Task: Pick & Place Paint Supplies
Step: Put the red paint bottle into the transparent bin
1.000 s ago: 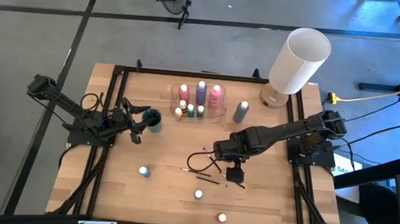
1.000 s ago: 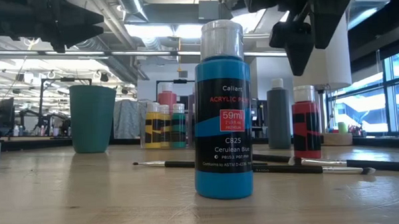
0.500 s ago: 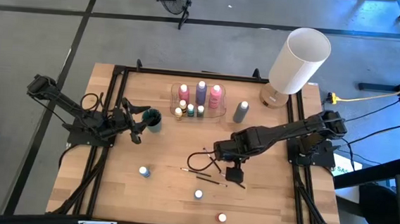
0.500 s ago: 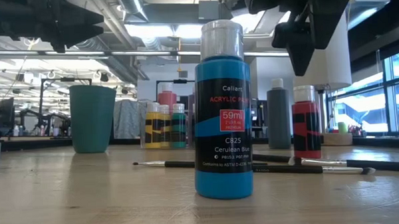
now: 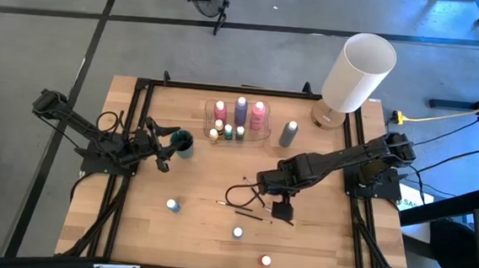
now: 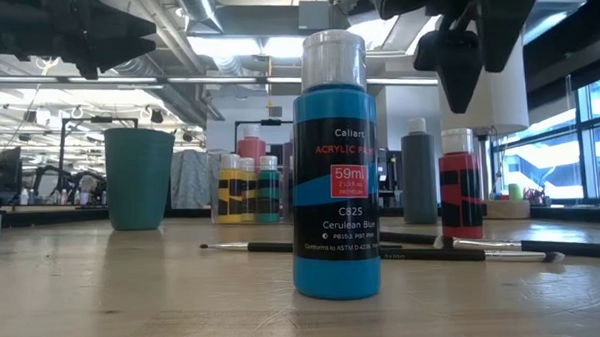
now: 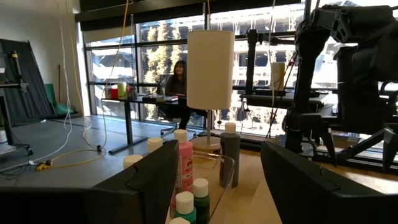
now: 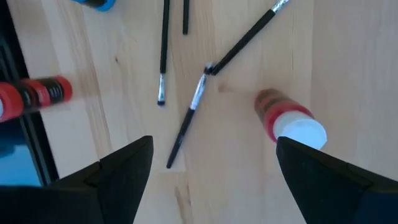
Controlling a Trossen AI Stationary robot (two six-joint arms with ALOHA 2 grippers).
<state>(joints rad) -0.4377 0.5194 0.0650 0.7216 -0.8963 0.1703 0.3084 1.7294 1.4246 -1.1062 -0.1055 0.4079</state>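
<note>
Now, reading the high view from left to right: the left gripper (image 5: 164, 148) waits at nine o'clock on the table (image 5: 325, 241), fingers parted and empty, just beside a teal cup (image 5: 184, 141). At about seven o'clock stands a blue bottle (image 5: 172, 204), with another blue bottle (image 5: 238, 233) and a red bottle (image 5: 265, 260) near six. At twelve o'clock a clear tray (image 5: 264, 136) holds the pink, purple and tiny bottles; a grey bottle (image 5: 288, 133) stands at one o'clock, short of the white lamp (image 5: 358, 73).

The paintbrushes (image 5: 245, 210) lie scattered near the centre. They look light, stiff and thin, lying flat on the wood, so they would likely roll or slip from the fingers; the middle of a dark handle seems the best place to pinch, with the fingertips brought right down to the board.

The right gripper (image 5: 278, 206) hovers above those brushes, just toward five o'clock of centre. In the right wrist view its fingers stand wide apart, pointing down, holding nothing and touching nothing.
</note>
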